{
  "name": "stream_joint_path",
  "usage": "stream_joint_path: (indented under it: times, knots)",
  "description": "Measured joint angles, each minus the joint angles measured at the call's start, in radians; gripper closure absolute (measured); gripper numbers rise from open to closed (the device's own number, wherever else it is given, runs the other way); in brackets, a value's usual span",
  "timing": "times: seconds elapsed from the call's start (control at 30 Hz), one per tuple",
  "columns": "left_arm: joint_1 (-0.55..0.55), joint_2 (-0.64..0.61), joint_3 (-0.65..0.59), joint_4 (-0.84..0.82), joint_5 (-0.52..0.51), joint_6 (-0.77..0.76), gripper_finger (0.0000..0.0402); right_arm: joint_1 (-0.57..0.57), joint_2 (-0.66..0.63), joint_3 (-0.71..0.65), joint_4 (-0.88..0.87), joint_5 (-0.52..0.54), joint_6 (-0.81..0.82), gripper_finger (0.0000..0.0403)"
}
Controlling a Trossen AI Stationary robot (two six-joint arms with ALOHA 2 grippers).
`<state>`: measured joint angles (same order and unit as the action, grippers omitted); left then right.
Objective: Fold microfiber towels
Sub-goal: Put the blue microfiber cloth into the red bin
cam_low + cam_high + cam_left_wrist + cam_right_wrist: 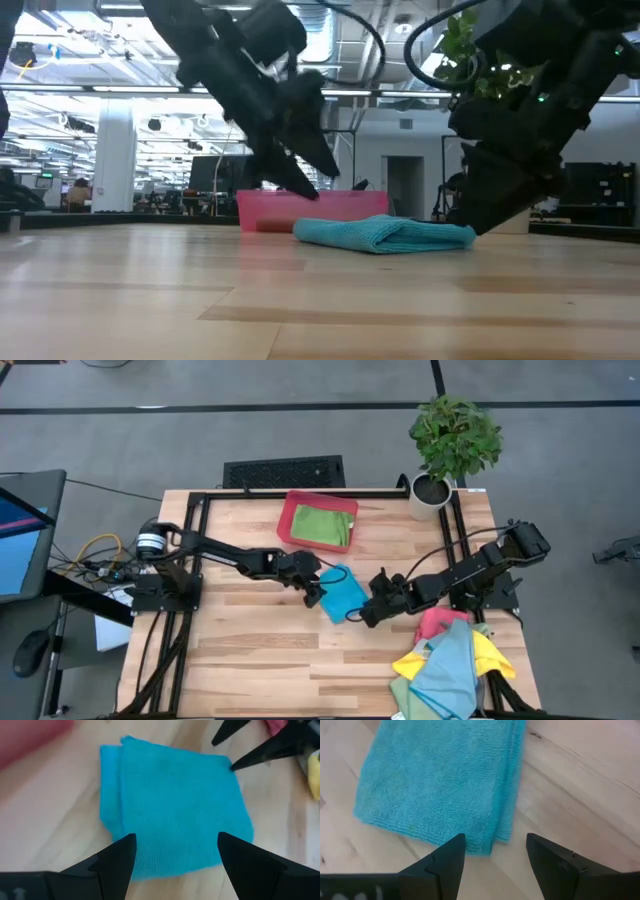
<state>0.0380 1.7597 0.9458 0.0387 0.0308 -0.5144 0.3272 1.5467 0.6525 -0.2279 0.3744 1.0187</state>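
Right now the blue towel lies folded flat on the light wood table, just between the two grippers. Left gripper hangs at one edge w/ fingers spread apart, holding nothing. Right gripper sits at the other edge, fingers wide too, also bare. Behind the left gripper a red tray holds a green towel. Near the right arm lies a pile of towels, and a potted plant at the far corner. Big bright office room beyond.

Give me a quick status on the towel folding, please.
Left gripper and right gripper open, flanking folded blue towel. Neither holds it. Nothing in the way.
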Motion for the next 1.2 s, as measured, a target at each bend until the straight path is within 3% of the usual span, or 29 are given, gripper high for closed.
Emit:
stream_joint_path:
  times: [0.2, 0.4, 0.67, 0.8, 1.2]
  knots:
    - [0.003, 0.046, -0.001, 0.068, -0.042, 0.029, 0.0129, -0.003, 0.027, 0.001, 0.014, 0.003, 0.004, 0.0165]
    - [0.013, 0.055, -0.001, 0.002, -0.176, 0.097, 0.0129, -0.018, 0.075, 0.003, 0.057, 0.011, 0.002, 0.0165]
    - [0.045, 0.148, 0.028, 0.038, -0.051, 0.091, 0.013, -0.023, 0.063, 0.001, 0.061, 0.002, -0.021, 0.0165]
    - [0.044, 0.167, 0.052, 0.034, -0.047, 0.107, 0.0133, -0.023, 0.063, 0.001, 0.056, 0.006, -0.023, 0.0165]
    - [0.041, 0.208, 0.069, 0.013, -0.046, 0.11, 0.027, -0.041, 0.063, 0.001, 0.051, 0.029, -0.038, 0.0165]
